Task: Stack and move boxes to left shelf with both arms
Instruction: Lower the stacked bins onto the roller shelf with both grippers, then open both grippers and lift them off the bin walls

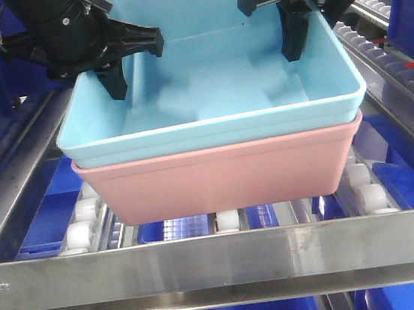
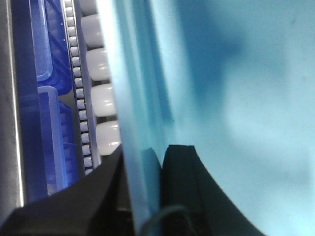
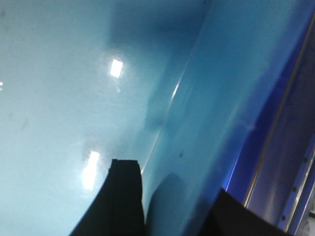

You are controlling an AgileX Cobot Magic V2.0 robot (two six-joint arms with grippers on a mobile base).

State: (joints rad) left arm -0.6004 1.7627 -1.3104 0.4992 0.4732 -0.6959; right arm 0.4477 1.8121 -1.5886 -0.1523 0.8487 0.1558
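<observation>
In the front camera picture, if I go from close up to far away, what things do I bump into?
Steel front rail → white rollers → pink box → light blue box nested in it → the two black grippers reaching into the blue box, left gripper and right gripper.

The light sky-blue bin [image 1: 214,93] sits nested upright inside the salmon-pink bin [image 1: 221,180], its rim just above the pink rim, filling the centre of the frame. The stack of 2 sits above the left shelf's white rollers [image 1: 78,216], behind the flat steel front rail [image 1: 220,263] across the bottom.
</observation>
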